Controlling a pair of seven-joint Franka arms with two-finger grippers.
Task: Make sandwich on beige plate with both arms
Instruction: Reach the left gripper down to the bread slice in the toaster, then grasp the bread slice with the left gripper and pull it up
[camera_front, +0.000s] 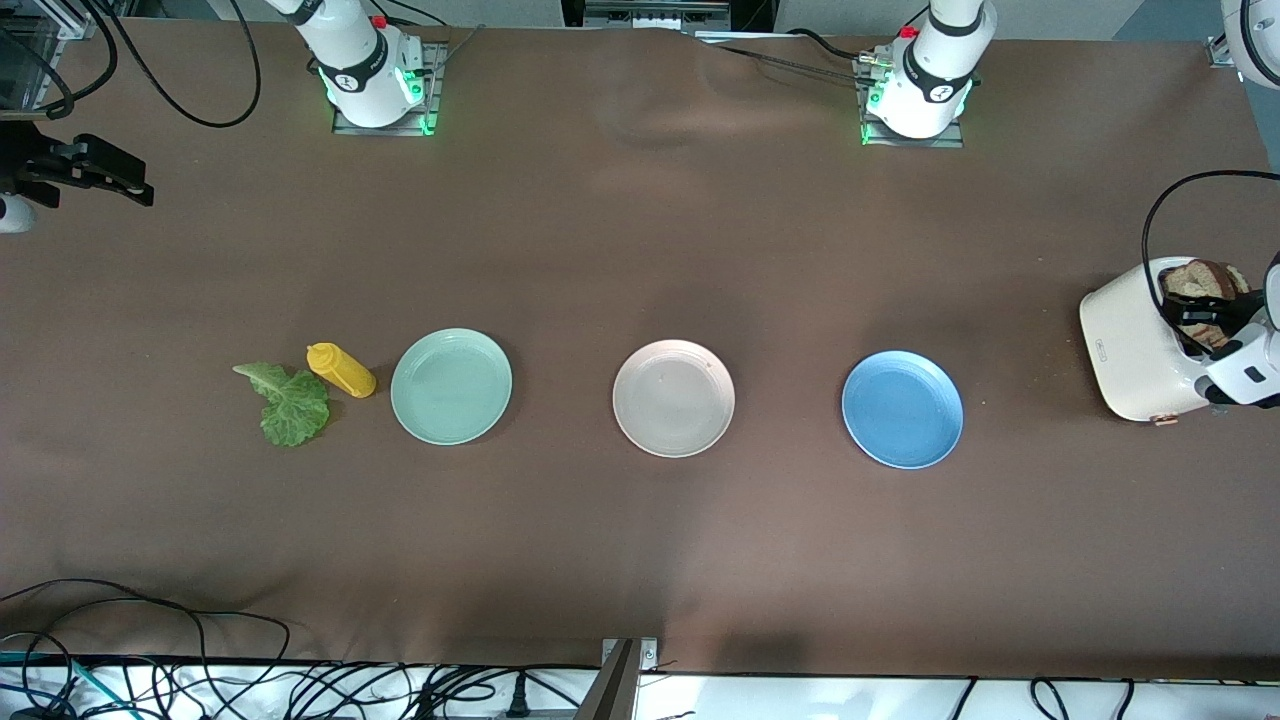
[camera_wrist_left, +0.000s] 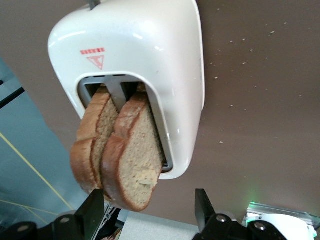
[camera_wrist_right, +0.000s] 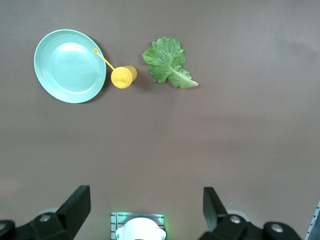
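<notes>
The beige plate (camera_front: 673, 398) lies bare at the middle of the table; no sandwich is in view. Two brown bread slices (camera_front: 1205, 280) (camera_wrist_left: 125, 155) stick out of the white toaster (camera_front: 1130, 350) (camera_wrist_left: 150, 55) at the left arm's end. My left gripper (camera_front: 1205, 325) (camera_wrist_left: 147, 212) is at the toaster, open, with its fingers on either side of the slices' tips; a gap shows beside one finger. A green lettuce leaf (camera_front: 290, 405) (camera_wrist_right: 167, 65) lies toward the right arm's end. My right gripper (camera_front: 135, 185) (camera_wrist_right: 145, 210) waits open and empty, high over that end.
A mint-green plate (camera_front: 451, 386) (camera_wrist_right: 70, 65) and a blue plate (camera_front: 902, 409) flank the beige one. A yellow squeeze bottle (camera_front: 342, 369) (camera_wrist_right: 122, 76) lies between the lettuce and the mint plate. Cables run along the table's near edge.
</notes>
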